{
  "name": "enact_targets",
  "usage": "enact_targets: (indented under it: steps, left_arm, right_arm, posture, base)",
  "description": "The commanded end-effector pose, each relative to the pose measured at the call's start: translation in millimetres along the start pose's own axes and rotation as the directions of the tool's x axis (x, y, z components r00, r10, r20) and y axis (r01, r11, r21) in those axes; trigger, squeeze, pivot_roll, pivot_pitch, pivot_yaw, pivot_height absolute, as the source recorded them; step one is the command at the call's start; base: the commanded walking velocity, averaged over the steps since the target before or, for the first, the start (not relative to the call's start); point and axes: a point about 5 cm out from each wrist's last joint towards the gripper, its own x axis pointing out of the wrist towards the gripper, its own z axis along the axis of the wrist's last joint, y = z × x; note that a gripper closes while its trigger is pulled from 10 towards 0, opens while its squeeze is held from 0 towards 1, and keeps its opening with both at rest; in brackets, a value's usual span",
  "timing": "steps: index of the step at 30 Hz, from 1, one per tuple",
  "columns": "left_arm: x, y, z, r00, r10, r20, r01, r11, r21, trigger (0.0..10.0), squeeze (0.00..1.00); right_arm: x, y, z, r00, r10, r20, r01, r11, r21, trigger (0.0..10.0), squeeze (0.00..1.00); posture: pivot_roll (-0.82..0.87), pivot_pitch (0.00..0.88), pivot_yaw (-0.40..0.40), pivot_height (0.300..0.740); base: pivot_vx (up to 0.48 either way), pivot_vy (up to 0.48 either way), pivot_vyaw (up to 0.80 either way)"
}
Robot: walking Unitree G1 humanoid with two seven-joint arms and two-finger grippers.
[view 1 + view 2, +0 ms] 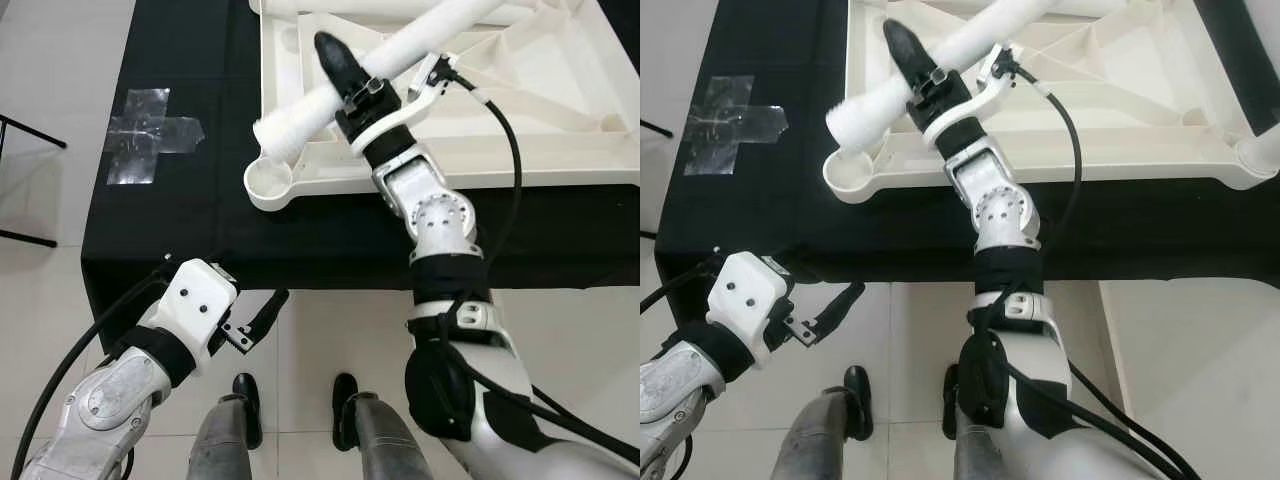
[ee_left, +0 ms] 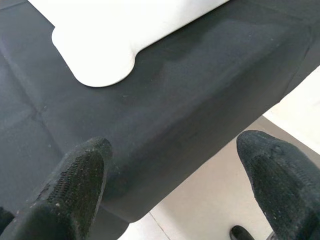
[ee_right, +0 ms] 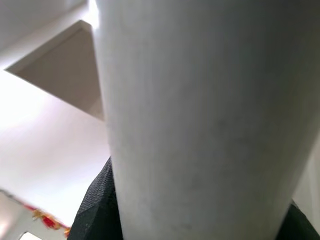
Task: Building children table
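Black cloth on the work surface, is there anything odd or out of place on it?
Yes: a cross of shiny clear tape is stuck on the black cloth, left of the upturned white tabletop. Also, the white leg in the right gripper lies slanted, not yet in the corner socket.

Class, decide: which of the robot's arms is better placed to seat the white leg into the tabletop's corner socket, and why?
Right. The right gripper is shut on the white leg, whose end hangs just above the corner socket. The left gripper is open, low beside the black table's edge.
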Motion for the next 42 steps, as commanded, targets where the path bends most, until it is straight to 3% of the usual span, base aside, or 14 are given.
enact_targets:
  steps: [1, 4, 12, 14, 15, 18, 20, 24, 29, 33, 34, 35, 38, 42]
  left_arm:
    - [-2.1, -4.6, -2.4, 1.0, -0.018, -0.016, 0.018, 1.0, -0.009, 10.0, 0.0]
    - [-1.1, -4.0, -2.3, 1.0, -0.018, -0.014, 0.018, 1.0, -0.006, 10.0, 0.0]
    - [1.3, -3.5, -1.3, 1.0, -0.02, -0.006, 0.02, 1.0, -0.001, 10.0, 0.0]
    - [1.6, -3.3, -1.1, 1.0, -0.02, -0.006, 0.02, 1.0, 0.001, 10.0, 0.0]
    - [1.6, -3.3, -1.1, 1.0, -0.02, -0.006, 0.02, 1.0, 0.001, 10.0, 0.0]
    - [2.1, -3.6, -0.9, 1.0, -0.023, -0.004, 0.023, 1.0, 0.003, 10.0, 0.0]
    - [2.3, -3.9, -0.8, 1.0, -0.024, -0.004, 0.024, 1.0, 0.004, 10.0, 0.0]
    - [2.6, -4.2, -0.4, 1.0, -0.026, -0.003, 0.026, 1.0, 0.005, 10.0, 0.0]
    - [2.2, -4.1, -0.6, 1.0, -0.025, -0.004, 0.025, 1.0, 0.006, 10.0, 0.0]
    - [2.3, -5.8, -0.8, 0.999, -0.032, -0.005, 0.032, 0.999, 0.005, 10.0, 0.0]
    - [2.4, -5.8, -0.6, 0.999, -0.034, -0.004, 0.034, 0.999, 0.006, 10.0, 0.0]
    - [2.4, -5.8, -0.6, 0.999, -0.034, -0.004, 0.034, 0.999, 0.006, 10.0, 0.0]
    - [2.1, -5.0, -0.7, 0.999, -0.031, -0.005, 0.031, 0.999, 0.008, 10.0, 0.0]
    - [2.0, -4.8, -0.7, 1.0, -0.03, -0.006, 0.03, 0.999, 0.009, 10.0, 0.0]
  right_arm:
    - [1.2, 11.7, -3.8, 0.993, 0.109, -0.037, -0.109, 0.994, 0.002, 10.0, 0.0]
    - [-0.1, 23.8, -11.3, 0.971, 0.212, -0.109, -0.217, 0.975, -0.041, 10.0, 0.0]
    - [-4.4, 33.2, -28.5, 0.939, 0.27, -0.211, -0.306, 0.938, -0.161, 10.0, 0.0]
    - [-3.7, 31.0, -31.3, 0.94, 0.238, -0.243, -0.302, 0.913, -0.275, 10.0, 0.0]
    - [-3.7, 31.0, -31.3, 0.94, 0.238, -0.243, -0.302, 0.913, -0.275, 10.0, 0.0]
    - [-5.5, 23.5, -44.4, 0.923, 0.152, -0.353, -0.32, 0.811, -0.489, 10.0, 0.0]
    - [-6.4, 21.9, -47.0, 0.918, 0.138, -0.371, -0.327, 0.795, -0.511, 10.0, 0.0]
    - [-10.4, 6.8, -47.4, 0.914, 0.002, -0.405, -0.254, 0.781, -0.571, 10.0, 0.0]
    - [-12.1, 5.3, -45.8, 0.91, 0.002, -0.415, -0.258, 0.787, -0.561, 10.0, 0.0]
    - [-13.9, 2.5, -43.1, 0.907, -0.008, -0.421, -0.272, 0.753, -0.599, 10.0, 0.0]
    - [-14.3, 1.4, -43.3, 0.905, -0.017, -0.426, -0.281, 0.726, -0.627, 10.0, 0.0]
    - [-14.3, 1.4, -43.3, 0.905, -0.017, -0.426, -0.281, 0.726, -0.627, 10.0, 0.0]
    - [-14.9, 0.6, -45.5, 0.898, -0.036, -0.438, -0.315, 0.641, -0.7, 10.0, 0.0]
    - [-16.9, 0.4, -48.9, 0.886, -0.039, -0.462, -0.351, 0.596, -0.722, 10.0, 0.0]
  posture:
    - [0.15, 0.424, -0.07, 0.74]
    - [0.15, 0.42, -0.069, 0.74]
    - [0.15, 0.412, -0.065, 0.74]
    - [0.15, 0.411, -0.065, 0.74]
    - [0.15, 0.411, -0.065, 0.74]
    - [0.14, 0.412, -0.065, 0.74]
    - [0.14, 0.411, -0.066, 0.74]
    - [0.14, 0.412, -0.066, 0.74]
    - [0.14, 0.412, -0.067, 0.74]
    - [0.14, 0.413, -0.067, 0.74]
    - [0.14, 0.413, -0.067, 0.74]
    - [0.14, 0.413, -0.067, 0.74]
    - [0.14, 0.413, -0.068, 0.74]
    - [0.14, 0.413, -0.068, 0.74]
  base:
    - [0.0, 0.0, 0.0]
    - [0.0, 0.0, 0.0]
    - [0.0, 0.0, 0.0]
    - [0.0, 0.0, 0.0]
    - [0.0, 0.0, 0.0]
    - [0.0, 0.0, 0.0]
    - [0.0, 0.0, 0.0]
    - [0.0, 0.0, 0.0]
    - [0.0, 0.0, 0.0]
    - [0.0, 0.0, 0.0]
    - [0.0, 0.0, 0.0]
    - [0.0, 0.0, 0.0]
    - [0.0, 0.0, 0.0]
    - [0.0, 0.0, 0.0]
